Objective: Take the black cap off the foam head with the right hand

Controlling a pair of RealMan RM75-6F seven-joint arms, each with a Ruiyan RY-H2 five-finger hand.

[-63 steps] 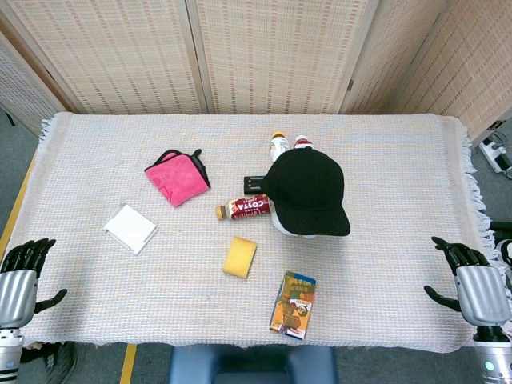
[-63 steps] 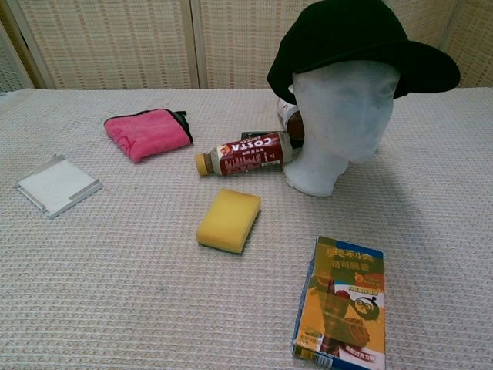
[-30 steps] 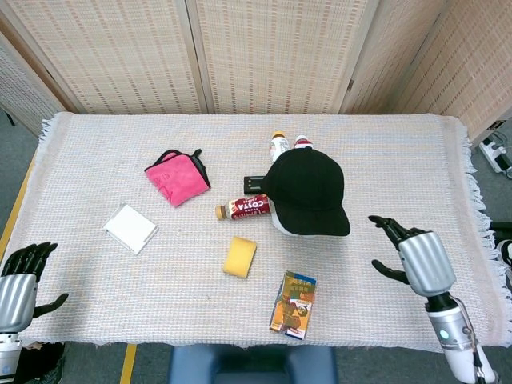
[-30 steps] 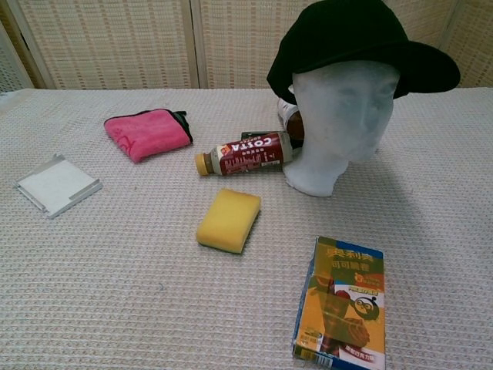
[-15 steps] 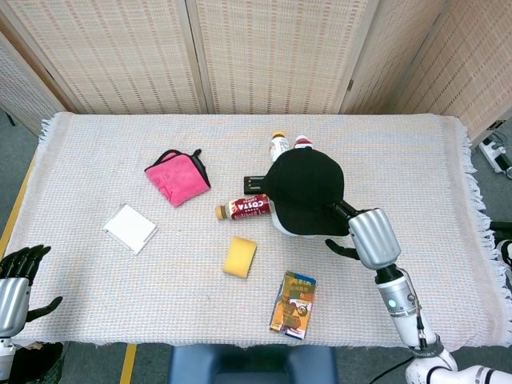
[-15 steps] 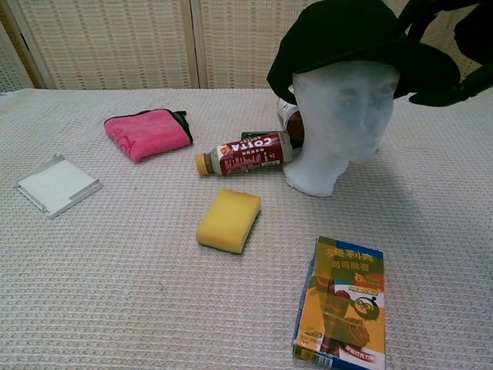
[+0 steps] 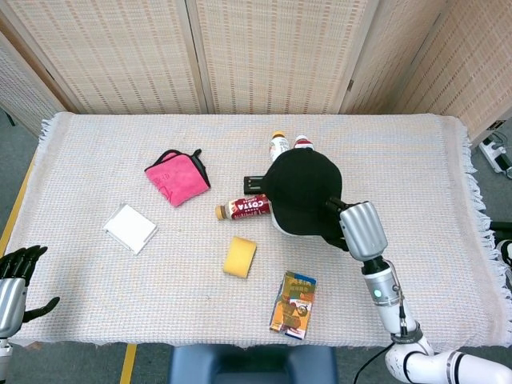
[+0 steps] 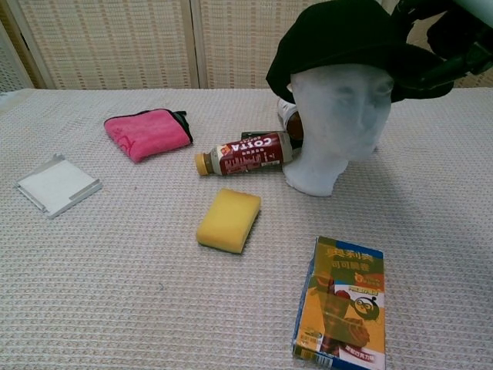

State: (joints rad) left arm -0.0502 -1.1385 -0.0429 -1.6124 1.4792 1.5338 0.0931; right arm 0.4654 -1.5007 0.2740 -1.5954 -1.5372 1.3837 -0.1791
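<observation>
While my right hand (image 7: 352,226) pinches the black cap (image 7: 302,192) brim, pulling sideways could topple the foam head (image 8: 337,123) onto the Costa bottle (image 7: 245,206).

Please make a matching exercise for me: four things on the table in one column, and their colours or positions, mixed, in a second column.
Things:
1. cap
2. sponge
3. bottle
4. towel

Descriptions:
A. pink, folded
B. lying on its side beside the foam head
C. black, on the foam head
D. yellow, in front of the bottle

Pairs: 1-C, 2-D, 3-B, 4-A
</observation>
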